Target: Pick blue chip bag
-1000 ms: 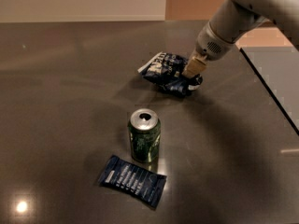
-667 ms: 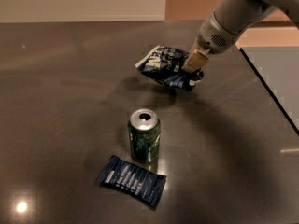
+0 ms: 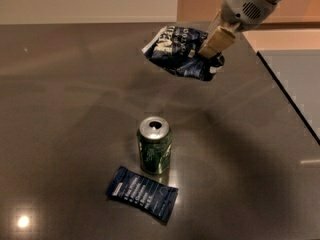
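Observation:
The blue chip bag (image 3: pixel 181 51) is a crumpled dark-blue foil bag with white lettering. It hangs in the air above the dark table (image 3: pixel 65 109), at the upper middle of the camera view. My gripper (image 3: pixel 210 48) comes down from the upper right and is shut on the bag's right side, with a tan finger (image 3: pixel 216 41) lying across the foil. The bag is clear of the table surface.
A green soda can (image 3: pixel 155 145) stands upright in the middle of the table. A flat dark-blue bar wrapper (image 3: pixel 142 193) lies just in front of it. The table's right edge (image 3: pixel 287 99) runs diagonally, with lighter floor beyond.
The gripper has risen with the chip bag in it. The bag has left the table and now hangs well above it. The can and wrapper have not moved.

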